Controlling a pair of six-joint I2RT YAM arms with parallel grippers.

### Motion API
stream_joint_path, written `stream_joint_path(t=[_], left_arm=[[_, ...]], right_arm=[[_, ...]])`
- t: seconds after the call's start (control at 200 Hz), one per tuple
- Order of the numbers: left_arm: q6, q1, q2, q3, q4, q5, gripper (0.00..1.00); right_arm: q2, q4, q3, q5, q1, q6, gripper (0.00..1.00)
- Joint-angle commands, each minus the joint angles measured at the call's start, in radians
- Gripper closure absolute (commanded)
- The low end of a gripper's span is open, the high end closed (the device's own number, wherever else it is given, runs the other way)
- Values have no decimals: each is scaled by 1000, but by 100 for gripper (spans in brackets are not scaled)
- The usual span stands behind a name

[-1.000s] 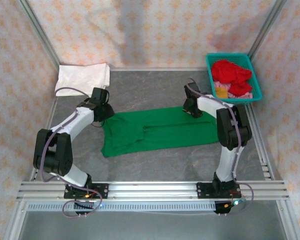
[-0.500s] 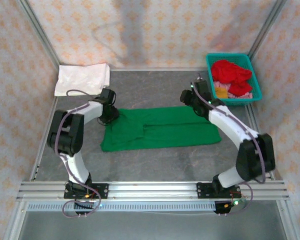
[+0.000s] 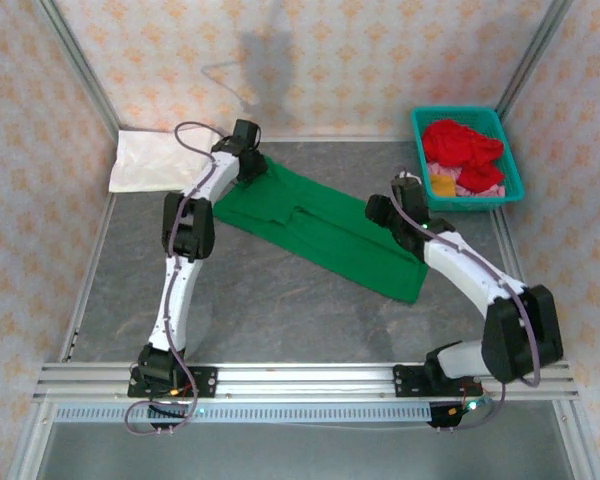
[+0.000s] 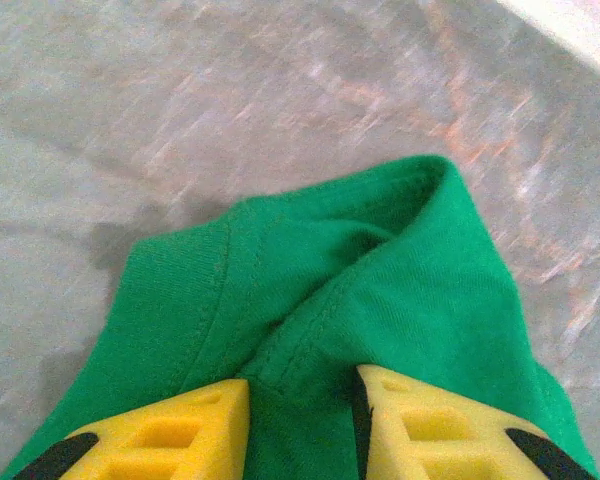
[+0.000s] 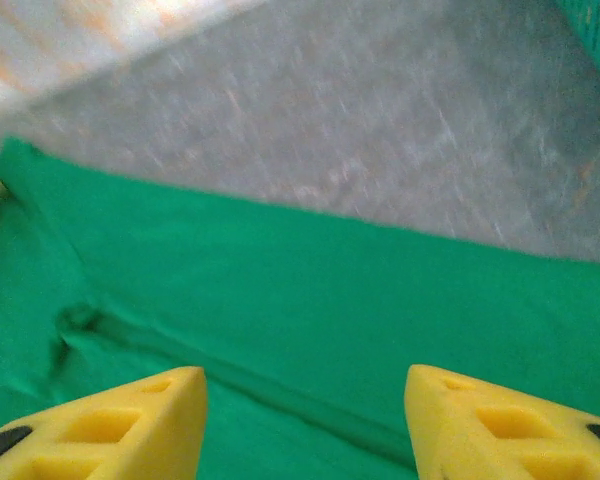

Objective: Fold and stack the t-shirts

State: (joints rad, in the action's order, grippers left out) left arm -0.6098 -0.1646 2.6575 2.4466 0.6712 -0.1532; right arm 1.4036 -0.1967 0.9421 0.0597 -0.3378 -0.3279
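The bright green t-shirt [image 3: 320, 225], folded into a long strip, lies slantwise from back left to front right on the grey table. My left gripper [image 3: 248, 163] is at the strip's far left end, arm stretched out, and is part open on the green cloth [image 4: 380, 290], its yellow fingers [image 4: 180, 430] apart. My right gripper [image 3: 382, 210] hovers over the strip's right half, open, with flat green cloth [image 5: 330, 290] below and nothing between its fingers [image 5: 130, 425]. A folded white t-shirt [image 3: 145, 160] lies at the back left corner.
A teal basket [image 3: 510, 170] at the back right holds red, yellow and pink t-shirts [image 3: 462, 145]. Patterned walls close in the table on three sides. Bare grey tabletop [image 3: 280, 300] stretches in front of the green t-shirt.
My left arm has reached far back, dragging the green t-shirt's left end toward the back wall, so the strip now lies slantwise. The right gripper's jaws have widened over the cloth.
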Motion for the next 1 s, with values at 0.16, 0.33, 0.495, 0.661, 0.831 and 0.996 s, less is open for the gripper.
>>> stream_joint_path(t=[0.16, 0.33, 0.495, 0.661, 0.831, 0.996], left_arm=[[26, -7, -377, -339, -38, 136, 63], [-13, -46, -670, -828, -247, 144, 63], [-76, -75, -689, -998, -323, 74, 65], [-111, -75, -614, -1034, -348, 56, 67], [-100, -65, -541, -978, -320, 70, 68], [-73, -39, -457, -873, -252, 60, 68]], right_arm=[[256, -234, 188, -15, 12, -6, 44], [394, -284, 255, 11, 52, -31, 45], [493, -357, 329, -11, 72, -5, 47], [557, -394, 362, -11, 86, 18, 47], [567, -401, 327, 11, 85, 26, 47], [524, -410, 253, 37, 81, 6, 48]])
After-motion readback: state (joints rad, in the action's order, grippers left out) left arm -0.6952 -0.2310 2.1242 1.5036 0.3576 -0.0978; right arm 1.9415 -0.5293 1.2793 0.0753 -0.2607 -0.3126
